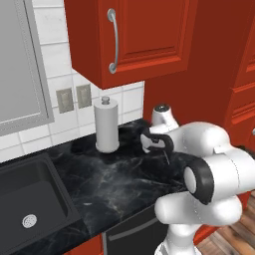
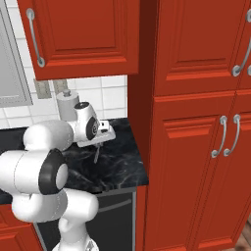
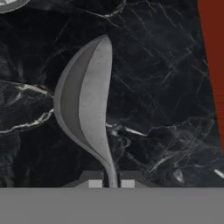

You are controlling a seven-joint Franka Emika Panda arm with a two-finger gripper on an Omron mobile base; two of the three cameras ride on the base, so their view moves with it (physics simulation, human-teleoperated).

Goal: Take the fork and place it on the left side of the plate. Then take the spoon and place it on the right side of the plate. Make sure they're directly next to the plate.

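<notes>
Spoon hangs above the black marble counter, near the red cabinet wall, its thin handle pinched between the nearly closed fingers, with the bowl pointing away from the hand.

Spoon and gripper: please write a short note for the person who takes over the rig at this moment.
Gripper: shut on the spoon, clamped on its thin handle; the bowl hangs below the hand, above the black counter.
Spoon: lifted off the counter near the red cabinet wall; it also shows as a thin grey piece under the hand in the right base view.
Paper towel roll stands at the back of the counter.
Done: the spoon is picked up.
Left: set the spoon directly beside the plate, on its right side. Check the fork's placement yourself; these views do not settle it.
</notes>
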